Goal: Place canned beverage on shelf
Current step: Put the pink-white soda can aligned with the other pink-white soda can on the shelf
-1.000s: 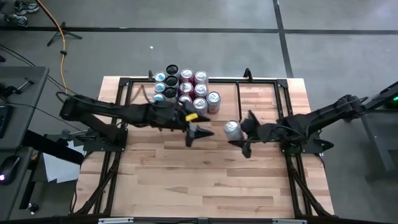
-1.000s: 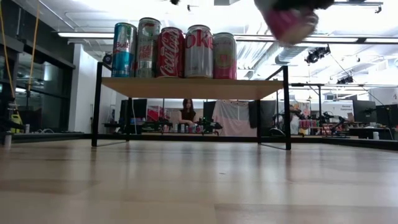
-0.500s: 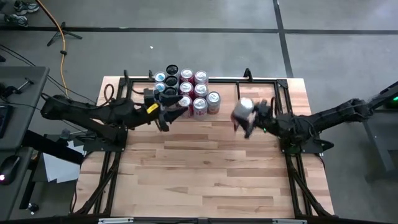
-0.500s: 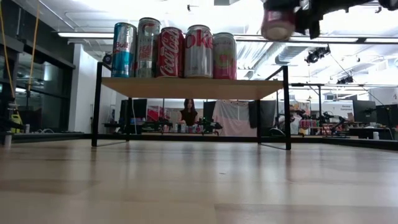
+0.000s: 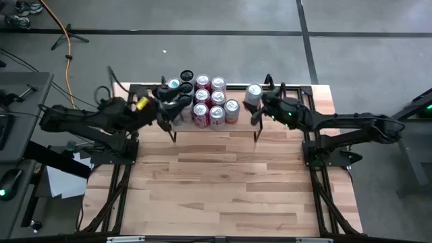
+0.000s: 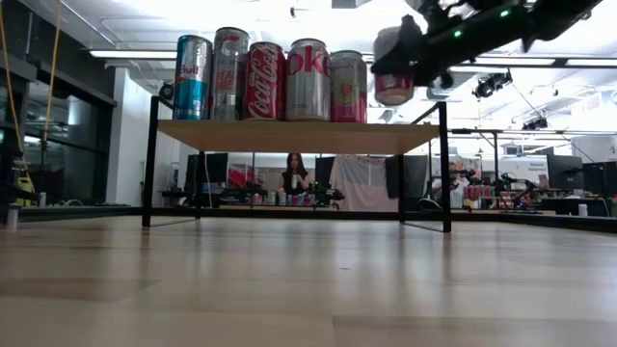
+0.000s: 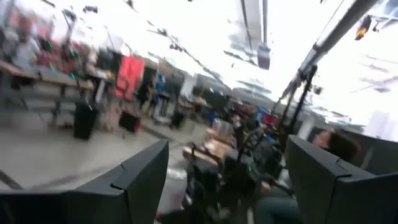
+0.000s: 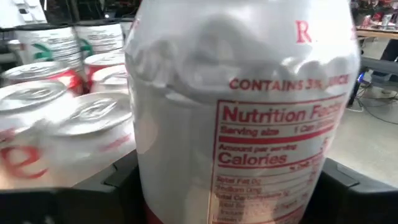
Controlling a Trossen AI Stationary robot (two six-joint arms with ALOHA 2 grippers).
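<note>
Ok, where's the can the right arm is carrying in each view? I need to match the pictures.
High view: carried can at the shelf's right part, right of the can cluster, in the right gripper.
Low view: top, right of the can row, above the shelf top.
Left wrist view: not in it; the left gripper's jaws stand open.
Right wrist view: fills the centre, nutrition label facing the camera.
Shared landmark: the can cluster.

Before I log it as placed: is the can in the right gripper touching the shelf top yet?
Apart. In the low view the can held by the right gripper hangs with its base above the shelf plank, background showing between them.
</note>
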